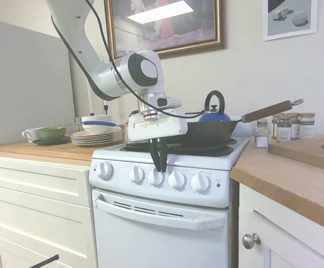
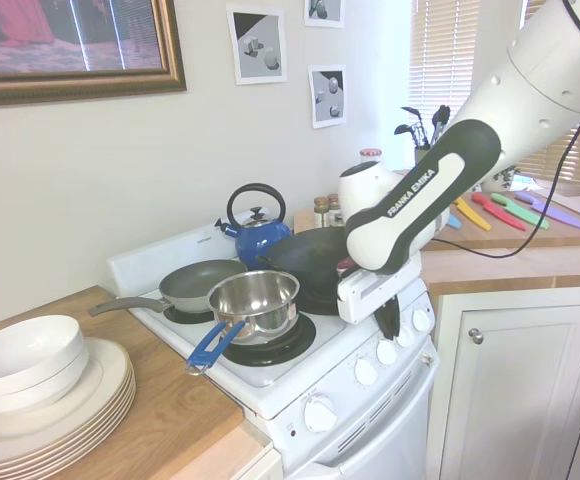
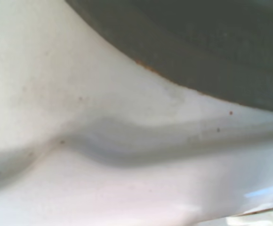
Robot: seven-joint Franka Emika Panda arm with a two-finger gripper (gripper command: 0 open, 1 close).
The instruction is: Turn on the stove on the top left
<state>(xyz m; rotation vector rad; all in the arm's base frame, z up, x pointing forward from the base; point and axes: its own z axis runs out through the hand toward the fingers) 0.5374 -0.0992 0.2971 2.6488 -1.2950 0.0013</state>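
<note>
The white stove [image 1: 162,220] stands between two counters, with black coil burners on top and five round white knobs along its front. A small red light [image 1: 218,185] sits right of the knobs. My gripper [image 1: 158,166] hangs straight down over the front edge. Its dark fingers [image 1: 155,156] are close together, with their tips at the top of the middle knob [image 1: 155,178]. From the other side, the gripper [image 2: 388,326] is just above that knob [image 2: 387,351]. The wrist view shows only blurred white stove top [image 3: 103,179] and a dark burner rim [image 3: 197,47].
A black wok [image 1: 206,134] with a wooden handle and a blue kettle [image 1: 214,114] sit behind the gripper. A steel saucepan [image 2: 255,298] and a grey frying pan [image 2: 202,282] fill the other burners. There are stacked plates [image 1: 95,137] on the left counter and spice jars [image 1: 287,127] on the right.
</note>
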